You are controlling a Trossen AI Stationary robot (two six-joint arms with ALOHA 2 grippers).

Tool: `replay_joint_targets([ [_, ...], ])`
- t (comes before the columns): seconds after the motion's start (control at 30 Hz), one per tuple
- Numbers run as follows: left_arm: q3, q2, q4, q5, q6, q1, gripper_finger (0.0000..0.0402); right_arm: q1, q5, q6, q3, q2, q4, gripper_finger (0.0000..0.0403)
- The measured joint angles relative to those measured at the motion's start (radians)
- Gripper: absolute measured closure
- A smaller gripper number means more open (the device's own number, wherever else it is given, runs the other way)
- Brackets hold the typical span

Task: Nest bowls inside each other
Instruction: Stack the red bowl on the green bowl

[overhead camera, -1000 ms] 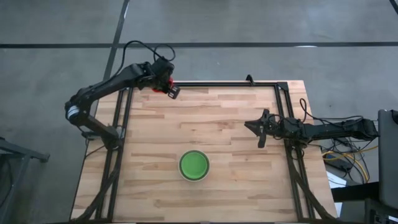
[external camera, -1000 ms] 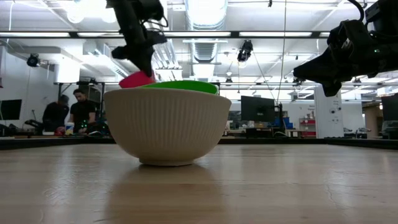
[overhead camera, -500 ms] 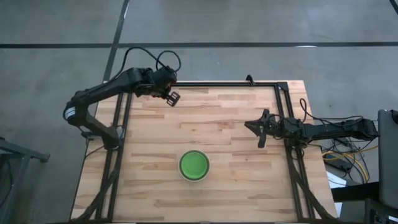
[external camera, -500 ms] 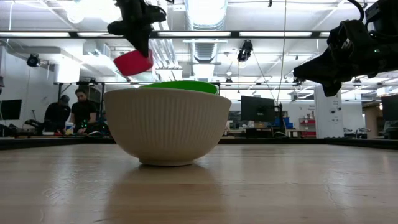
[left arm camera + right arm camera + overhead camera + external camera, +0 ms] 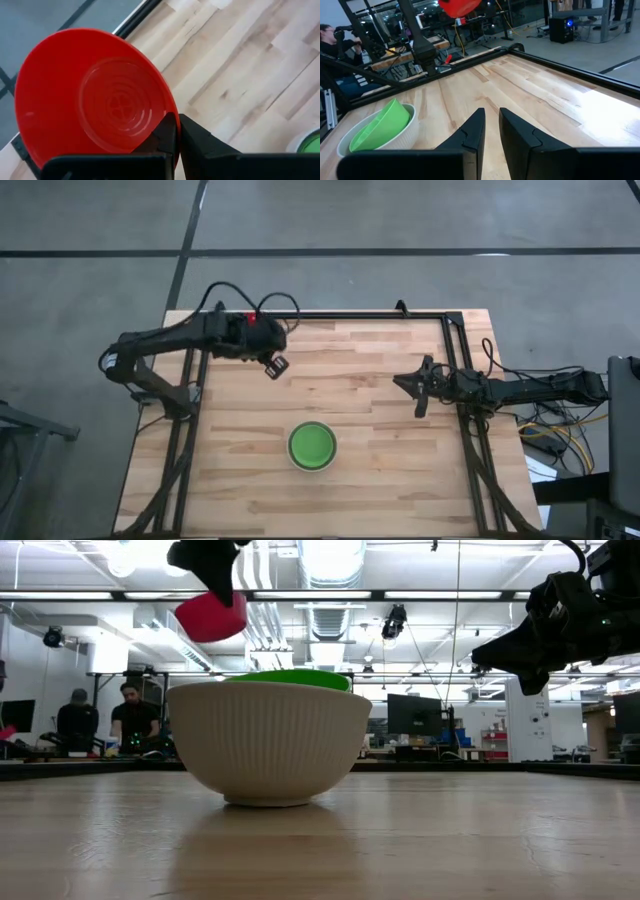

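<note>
- The left end effector (image 5: 172, 131) had its two fingers pressed together on the rim of the red bowl (image 5: 92, 117), so the bowl hung tilted from this one edge.
- In the high view the left end effector (image 5: 272, 363) was in the upper left part of the frame, over the worktop (image 5: 380, 370), and only a small piece of red showed beside the wrist.
- Compared with one second before, the arm had come inward from the far left corner, and in the low view the red bowl (image 5: 211, 617) had climbed from rim level of the white bowl to well above it, in the upper left of that frame.
- The whitish ribbed bowl (image 5: 268, 740) stood in the lower centre of the high view, with the green bowls (image 5: 311, 445) already nested inside it; the top green one (image 5: 382, 124) looked tilted and not fully seated.
- I judged this as the carrying step: the last loose bowl was lifted and clear, but it was still well apart from the stack, so the task was nearly done, not finished.
- The right end effector (image 5: 490, 131) waited at the right side of the worktop, its fingers a little apart and holding nothing.
</note>
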Motion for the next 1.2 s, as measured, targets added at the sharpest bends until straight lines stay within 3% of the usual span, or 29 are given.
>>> replay_joint_targets([
  [0.2, 0.000, 0.000, -0.012, -0.086, -0.114, -0.169, 0.0387, 0.000, 0.000, 0.000, 0.000, 0.000, 0.000, 0.0349],
  [0.43, -0.001, 0.000, -0.007, -0.294, -0.218, -0.399, 0.0387, 0.000, 0.000, 0.000, 0.000, 0.000, 0.000, 0.0349],
  [0.53, -0.002, 0.000, 0.012, -0.328, -0.222, -0.460, 0.0387, 0.000, 0.000, 0.000, 0.000, 0.000, 0.000, 0.0349],
  [0.9, -0.054, 0.000, 0.234, -0.283, -0.096, -0.483, 0.0387, 0.000, 0.000, 0.000, 0.000, 0.000, 0.000, 0.0349],
  [1.2, -0.184, 0.000, 0.354, -0.073, -0.100, -0.447, 0.0387, 0.000, 0.000, 0.000, 0.000, 0.000, 0.000, 0.0349],
])
